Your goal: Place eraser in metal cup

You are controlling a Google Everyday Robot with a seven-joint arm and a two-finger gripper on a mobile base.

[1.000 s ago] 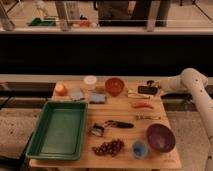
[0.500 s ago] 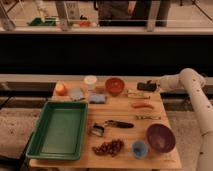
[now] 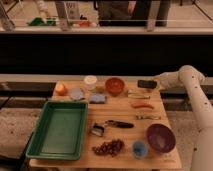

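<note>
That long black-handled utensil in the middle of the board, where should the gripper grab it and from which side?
I'd take the black-handled utensil by the middle of its handle, from straight above, closing across its width, front to back. It lies flat and slim, running left to right, with bare board along both long sides. The gripper is at the board's back right edge.

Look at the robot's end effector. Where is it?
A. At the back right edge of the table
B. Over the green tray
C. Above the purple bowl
A. The end effector sits at the back right edge of the table, just right of the red bowl. It is far from the green tray and the purple bowl.
</note>
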